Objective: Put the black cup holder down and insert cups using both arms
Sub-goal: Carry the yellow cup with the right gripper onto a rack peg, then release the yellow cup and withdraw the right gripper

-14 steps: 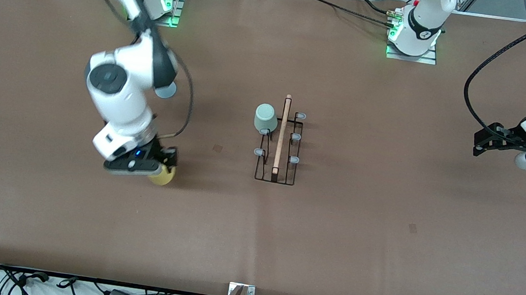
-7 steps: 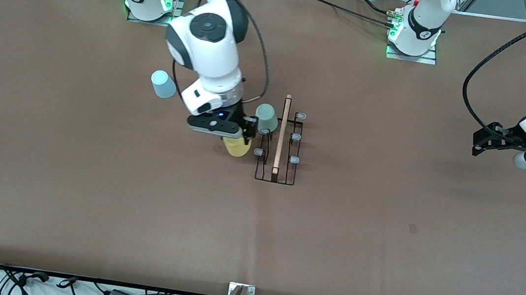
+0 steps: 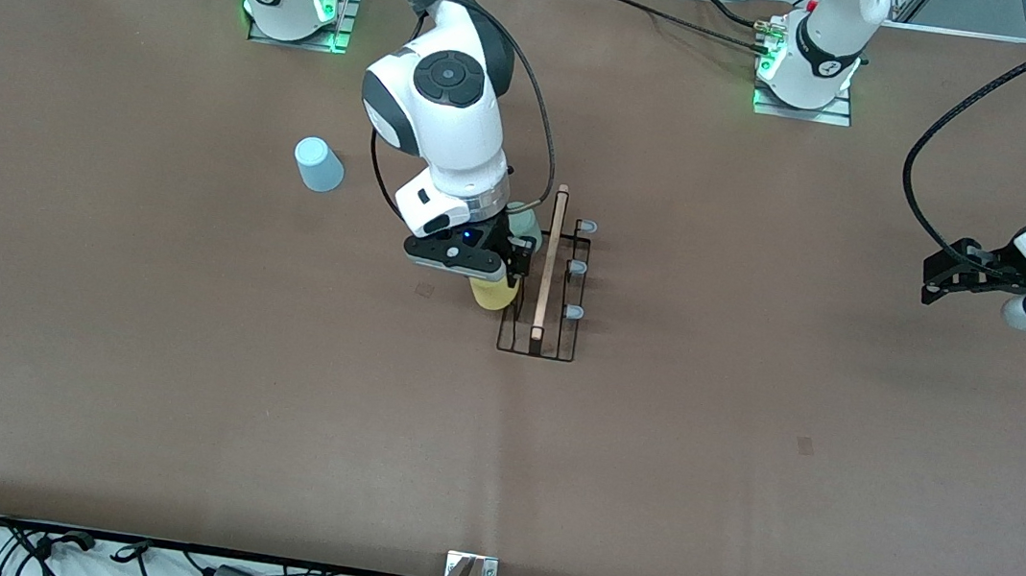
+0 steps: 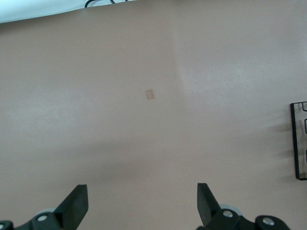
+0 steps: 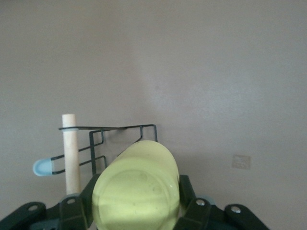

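The black cup holder (image 3: 539, 330) stands mid-table, its wooden rod handle (image 3: 551, 263) running along it. My right gripper (image 3: 487, 275) is shut on the yellow cup (image 3: 494, 296) and holds it over the holder's row of pegs at the right arm's side. In the right wrist view the yellow cup (image 5: 136, 187) fills the jaws, with the holder (image 5: 120, 136) past it. The grey-green cup (image 3: 528, 222) sits on a peg, mostly hidden by the right hand. The light blue cup (image 3: 318, 164) stands upside down on the table toward the right arm's end. My left gripper (image 3: 935, 275) is open and waits at the left arm's end.
The brown table cover (image 3: 171, 404) spreads all round the holder. Cables and a metal bracket (image 3: 469, 573) lie along the edge nearest the front camera. A small tape mark (image 3: 804, 445) is on the cover; it also shows in the left wrist view (image 4: 150, 94).
My right gripper has carried the yellow cup from the table at the right arm's end over to the holder's pegs. The left arm has not moved.
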Controlling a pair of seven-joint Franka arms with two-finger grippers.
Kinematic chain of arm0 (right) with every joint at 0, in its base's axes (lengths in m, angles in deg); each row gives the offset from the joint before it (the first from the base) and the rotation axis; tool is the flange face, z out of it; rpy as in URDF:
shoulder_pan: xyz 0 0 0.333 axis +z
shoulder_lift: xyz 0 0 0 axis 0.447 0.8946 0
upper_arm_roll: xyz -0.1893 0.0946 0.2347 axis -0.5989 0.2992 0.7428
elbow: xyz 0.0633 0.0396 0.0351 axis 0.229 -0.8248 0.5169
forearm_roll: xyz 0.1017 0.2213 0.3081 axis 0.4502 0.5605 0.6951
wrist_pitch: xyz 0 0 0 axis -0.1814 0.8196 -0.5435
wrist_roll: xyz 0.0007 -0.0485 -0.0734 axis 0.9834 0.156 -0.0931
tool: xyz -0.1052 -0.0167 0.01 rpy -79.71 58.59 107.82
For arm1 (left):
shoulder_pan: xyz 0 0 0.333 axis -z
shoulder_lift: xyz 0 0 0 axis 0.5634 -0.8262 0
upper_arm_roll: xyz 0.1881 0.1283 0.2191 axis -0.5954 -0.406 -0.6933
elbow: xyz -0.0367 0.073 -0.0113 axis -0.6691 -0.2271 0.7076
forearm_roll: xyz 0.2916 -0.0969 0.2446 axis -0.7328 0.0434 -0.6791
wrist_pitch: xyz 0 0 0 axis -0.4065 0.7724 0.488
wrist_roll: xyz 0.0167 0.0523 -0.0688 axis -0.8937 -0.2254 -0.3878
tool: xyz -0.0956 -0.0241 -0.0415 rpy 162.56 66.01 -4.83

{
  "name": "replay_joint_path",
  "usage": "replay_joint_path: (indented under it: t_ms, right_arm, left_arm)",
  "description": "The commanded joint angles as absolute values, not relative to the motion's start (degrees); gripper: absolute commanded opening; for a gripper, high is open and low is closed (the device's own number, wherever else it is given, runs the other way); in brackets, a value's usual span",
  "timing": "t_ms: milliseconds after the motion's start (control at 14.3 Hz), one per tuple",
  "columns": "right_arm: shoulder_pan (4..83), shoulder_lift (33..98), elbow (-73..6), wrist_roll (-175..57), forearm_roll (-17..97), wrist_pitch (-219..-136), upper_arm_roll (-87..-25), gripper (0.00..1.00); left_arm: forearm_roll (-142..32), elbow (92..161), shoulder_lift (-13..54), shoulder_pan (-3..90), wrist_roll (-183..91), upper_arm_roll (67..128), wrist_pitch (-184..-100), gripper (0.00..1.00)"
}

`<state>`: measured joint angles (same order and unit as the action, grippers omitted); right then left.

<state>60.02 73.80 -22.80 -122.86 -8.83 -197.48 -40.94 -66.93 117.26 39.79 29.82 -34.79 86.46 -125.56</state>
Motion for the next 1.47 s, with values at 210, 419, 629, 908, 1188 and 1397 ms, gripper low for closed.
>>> replay_joint_path:
  t_ms: [210, 419, 629, 908, 1188, 1397]
  right_arm:
    - [62.58, 78.50, -18.59, -123.67, -8.29, -200.59, -41.66, 0.15]
    - [62.58, 79.03, -18.68, -123.50, -8.47, -200.86, -41.84, 1.00]
    - [62.15, 78.16, -18.68, -122.44, -8.91, -199.81, -42.10, 1.00]
    - [55.31, 69.22, -21.04, -116.77, -8.73, -187.63, -41.93, 1.00]
    - [42.84, 56.38, -27.11, -104.18, -7.07, -177.33, -41.31, 1.00]
    - [31.51, 50.05, -27.56, -93.74, 0.03, -168.64, -41.31, 1.00]
  left_arm:
    - [-66.06, 116.05, 40.04, 29.46, -34.47, 86.64, -124.28, 1.00]
    - [-66.14, 116.05, 40.13, 30.07, -34.56, 86.73, -124.36, 1.00]
    - [-66.14, 116.05, 40.48, 30.07, -34.73, 86.99, -124.19, 1.00]
    - [-66.06, 116.22, 40.39, 29.37, -34.47, 86.47, -123.14, 1.00]
    - [-65.88, 116.31, 40.39, 29.11, -34.56, 86.20, -121.21, 1.00]
    - [-65.62, 116.49, 40.05, 29.02, -35.26, 86.73, -118.56, 1.00]
